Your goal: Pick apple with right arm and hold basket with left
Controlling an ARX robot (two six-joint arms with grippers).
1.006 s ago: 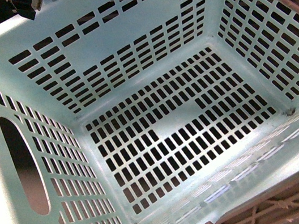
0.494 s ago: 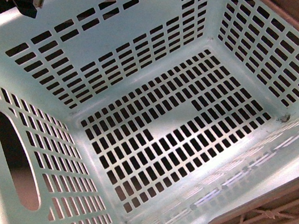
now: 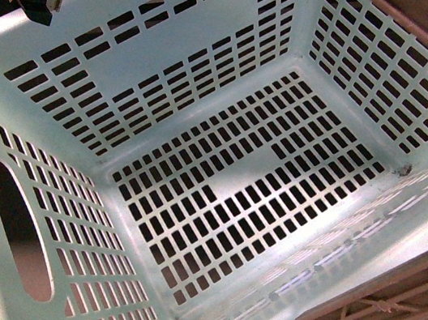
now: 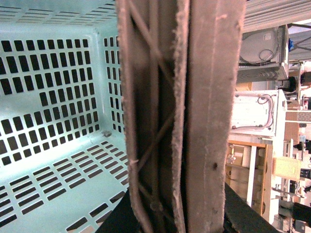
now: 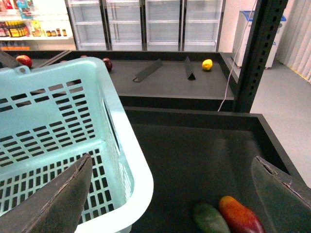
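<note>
The pale mint basket (image 3: 226, 182) fills the front view, and its slotted floor holds nothing. My left gripper (image 4: 180, 213) is shut on the basket's brown ribbed handle (image 4: 194, 121), which runs straight out from the jaws. My right gripper (image 5: 170, 194) hangs open beside the basket's white rim (image 5: 141, 170), over a black shelf tray. The apple (image 5: 240, 216), red with an orange patch, lies on that tray below the gripper, nearer one finger (image 5: 284, 194). The frame edge cuts the apple off.
A rounded green object (image 5: 210, 218) touches the apple. A black upright post (image 5: 260, 53) stands past the tray's wall. On the far black shelf lie a yellow fruit (image 5: 207, 64), two dark red round fruits (image 5: 107, 63), and slanted dividers (image 5: 148, 71).
In the front view the basket has drifted slightly to the left and a little lower. Its inside has stayed bare.
</note>
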